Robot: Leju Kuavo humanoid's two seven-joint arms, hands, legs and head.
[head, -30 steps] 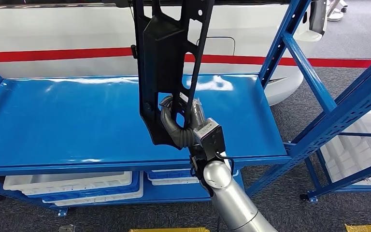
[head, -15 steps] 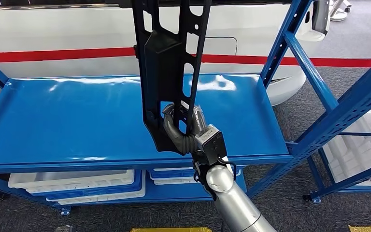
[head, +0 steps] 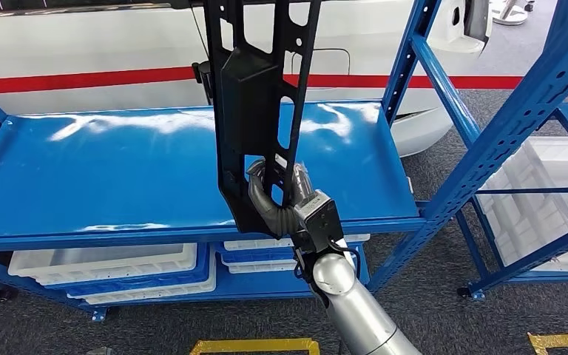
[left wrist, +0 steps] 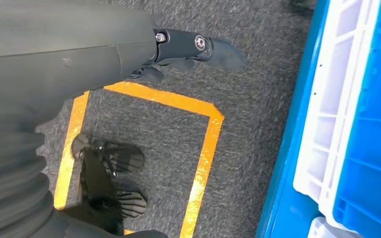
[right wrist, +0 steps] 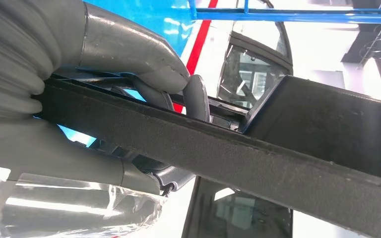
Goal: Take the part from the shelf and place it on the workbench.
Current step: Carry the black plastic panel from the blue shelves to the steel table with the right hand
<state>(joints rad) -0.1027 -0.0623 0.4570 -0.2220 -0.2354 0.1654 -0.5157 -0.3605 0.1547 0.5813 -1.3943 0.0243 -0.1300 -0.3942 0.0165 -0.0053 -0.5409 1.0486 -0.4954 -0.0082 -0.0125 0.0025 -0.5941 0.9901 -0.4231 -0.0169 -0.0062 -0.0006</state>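
right robot hand point(head: 275, 194) grips the black part point(head: 259, 111) near its lower end; part stands upright above the robot hand, over the blue shelf point(head: 118, 177). left robot hand point(left wrist: 188, 49) hangs over the floor, holding nothing, fingers open.

The blue shelf point(head: 118, 177) deck lies bare and open from its left end across to the part point(head: 255, 111), with room above it for a hand to pass. The long black part stands upright over the deck's right half, gripped low down by the right hand point(head: 274, 194), and blocks the middle of that span. To the right, a slanted blue upright point(head: 403, 70) and a second sloping beam point(head: 521, 111) fence off that side; between them is only a narrow gap over grey carpet. Below the deck, white trays point(head: 103, 262) in blue bins fill the lower level. Behind the shelf runs the white side of a vehicle with a red stripe point(head: 81, 80). The left hand point(left wrist: 188, 47) hangs above open floor beside yellow tape point(left wrist: 203, 144).
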